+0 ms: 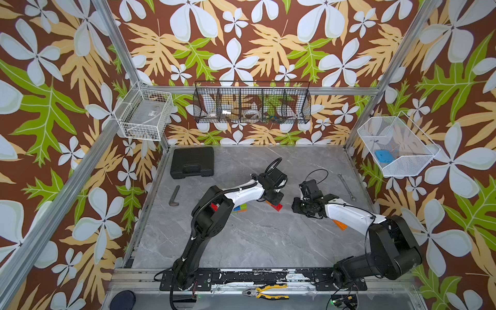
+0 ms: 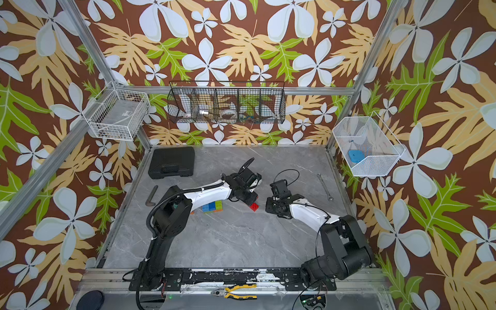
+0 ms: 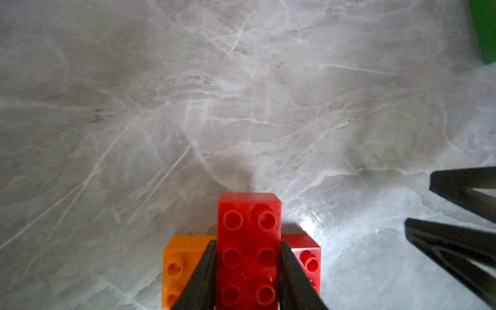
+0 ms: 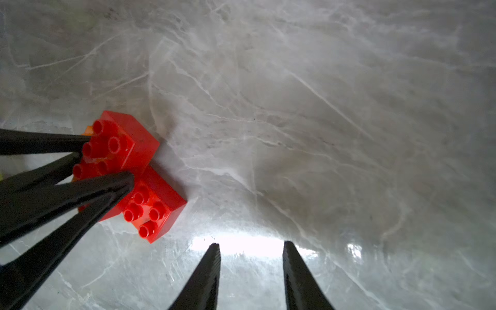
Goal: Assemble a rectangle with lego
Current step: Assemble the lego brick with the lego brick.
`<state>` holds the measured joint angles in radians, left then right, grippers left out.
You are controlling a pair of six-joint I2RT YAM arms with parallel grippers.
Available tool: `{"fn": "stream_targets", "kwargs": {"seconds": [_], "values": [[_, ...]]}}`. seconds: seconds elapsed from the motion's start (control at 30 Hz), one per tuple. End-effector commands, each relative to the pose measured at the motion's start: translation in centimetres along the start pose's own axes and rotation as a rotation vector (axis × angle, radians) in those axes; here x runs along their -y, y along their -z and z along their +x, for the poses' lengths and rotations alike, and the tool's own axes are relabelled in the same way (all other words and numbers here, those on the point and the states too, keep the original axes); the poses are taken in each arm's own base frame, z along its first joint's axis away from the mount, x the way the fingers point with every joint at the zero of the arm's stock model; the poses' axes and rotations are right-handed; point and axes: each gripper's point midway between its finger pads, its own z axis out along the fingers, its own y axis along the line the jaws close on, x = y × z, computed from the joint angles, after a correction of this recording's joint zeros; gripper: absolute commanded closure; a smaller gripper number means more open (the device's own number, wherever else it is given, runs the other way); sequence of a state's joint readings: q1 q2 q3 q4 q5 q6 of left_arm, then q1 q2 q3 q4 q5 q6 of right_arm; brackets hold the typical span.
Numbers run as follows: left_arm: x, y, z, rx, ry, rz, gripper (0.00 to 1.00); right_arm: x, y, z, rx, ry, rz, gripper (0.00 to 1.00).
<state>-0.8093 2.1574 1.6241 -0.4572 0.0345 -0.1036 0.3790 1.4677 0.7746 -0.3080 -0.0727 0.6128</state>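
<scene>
My left gripper (image 3: 248, 243) is shut on a red 2x4 lego brick (image 3: 249, 249), one finger on each long side. This brick lies crosswise over an orange brick (image 3: 182, 265) and another red brick (image 3: 308, 260) on the table. Whether it is pressed onto them I cannot tell. In the right wrist view the same red bricks (image 4: 155, 204) show beside the left fingers (image 4: 80, 188). My right gripper (image 4: 251, 244) stands open just right of the stack, over bare table. A row of blue, green and lime bricks (image 2: 212, 206) lies under the left forearm. In both top views the left gripper (image 1: 273, 200) faces the right gripper (image 1: 298, 206).
A loose orange brick (image 1: 339, 224) lies under the right forearm. A black tool case (image 1: 192, 162) sits at the back left, an L-shaped key (image 1: 174, 196) at the left, and a wrench (image 1: 346, 186) at the right. Pliers (image 1: 268, 291) lie on the front rail. Wire baskets (image 1: 252, 103) hang on the walls.
</scene>
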Motion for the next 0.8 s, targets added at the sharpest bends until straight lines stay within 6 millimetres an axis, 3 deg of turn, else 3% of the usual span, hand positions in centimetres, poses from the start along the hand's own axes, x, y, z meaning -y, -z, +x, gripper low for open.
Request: {"fn": "stream_targets", "kwargs": {"seconds": [0.0,0.33,0.53,0.77], "values": [[-0.4,-0.8,3.5,-0.096,0.040,0.003,1.00,-0.1,0.0,-0.3,0.002,0.010,0.006,0.62],[-0.7,-1.5,6.6,-0.098,0.054,0.010,1.00,-0.4,0.1,-0.8,0.008,0.008,0.002,0.63],[-1.0,-1.8,6.8,-0.117,0.049,-0.002,1.00,-0.5,0.6,-0.9,0.017,0.003,-0.005,0.64],[-1.0,-0.7,4.9,-0.074,0.047,-0.007,0.79,-0.7,0.7,-0.9,0.017,0.001,-0.015,0.66]]}}
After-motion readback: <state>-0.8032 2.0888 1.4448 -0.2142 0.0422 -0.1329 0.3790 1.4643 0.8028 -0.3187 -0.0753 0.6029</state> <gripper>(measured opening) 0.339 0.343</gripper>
